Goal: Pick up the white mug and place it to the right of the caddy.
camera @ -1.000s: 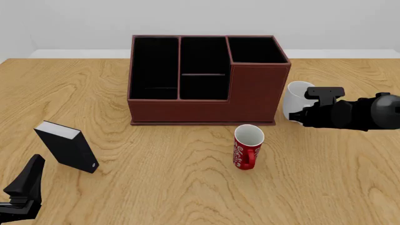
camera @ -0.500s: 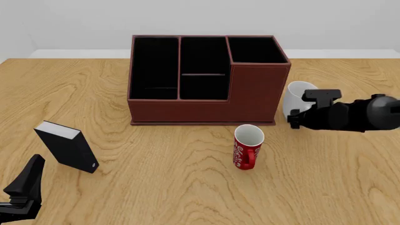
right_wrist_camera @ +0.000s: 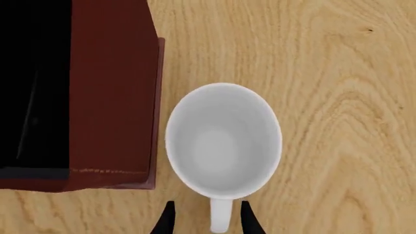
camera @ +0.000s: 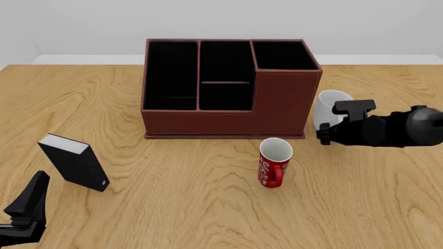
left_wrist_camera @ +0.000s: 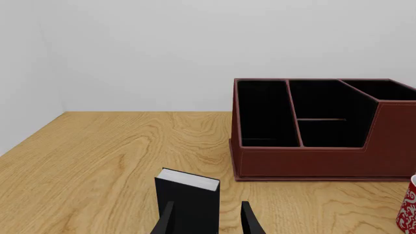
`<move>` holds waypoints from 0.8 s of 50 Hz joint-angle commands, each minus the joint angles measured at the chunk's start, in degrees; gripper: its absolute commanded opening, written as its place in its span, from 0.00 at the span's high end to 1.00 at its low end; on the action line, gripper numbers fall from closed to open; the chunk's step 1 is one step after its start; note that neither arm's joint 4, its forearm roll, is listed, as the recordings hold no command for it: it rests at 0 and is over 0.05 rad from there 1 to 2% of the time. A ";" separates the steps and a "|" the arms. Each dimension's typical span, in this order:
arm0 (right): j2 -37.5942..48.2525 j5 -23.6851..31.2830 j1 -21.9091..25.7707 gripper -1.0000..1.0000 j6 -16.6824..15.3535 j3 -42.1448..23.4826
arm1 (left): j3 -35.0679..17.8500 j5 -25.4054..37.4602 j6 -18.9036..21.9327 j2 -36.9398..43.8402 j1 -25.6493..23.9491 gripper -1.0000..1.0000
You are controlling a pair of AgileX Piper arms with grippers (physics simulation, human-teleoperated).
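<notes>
The white mug stands upright on the table just right of the dark reddish-brown caddy, a small gap between them. In the right wrist view I look down into the mug, with the caddy's wall beside it. My right gripper is open over the mug's near side. Its fingers straddle the mug's handle without pressing on it. My left gripper is open and empty at the table's near left corner; it also shows in the left wrist view.
A red mug with white lettering stands in front of the caddy's right end and shows at the edge of the left wrist view. A small black book-like box stands at the near left, just ahead of my left gripper.
My right gripper has moved a little left and nearer, closer over the white mug. The mug and the left arm have not moved.
</notes>
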 commanded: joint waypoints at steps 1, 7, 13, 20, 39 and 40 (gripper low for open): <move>-3.11 -0.05 0.28 0.00 -0.45 1.83 | 0.00 0.00 0.00 0.00 0.00 0.00; -4.96 -0.43 -0.09 0.00 -0.94 3.10 | 0.00 0.00 0.00 0.00 0.00 0.00; -5.58 -1.38 0.15 0.00 -0.53 4.36 | 0.00 0.00 0.00 0.00 0.00 0.00; -4.46 -2.89 -0.02 0.00 -0.30 5.11 | 0.00 0.00 0.00 0.00 0.00 0.00; -7.45 -2.79 0.30 0.00 0.66 6.38 | 0.00 0.00 0.00 0.00 0.00 0.00; -7.60 -2.71 0.29 0.00 0.63 6.49 | 0.00 0.00 0.00 0.00 0.00 0.00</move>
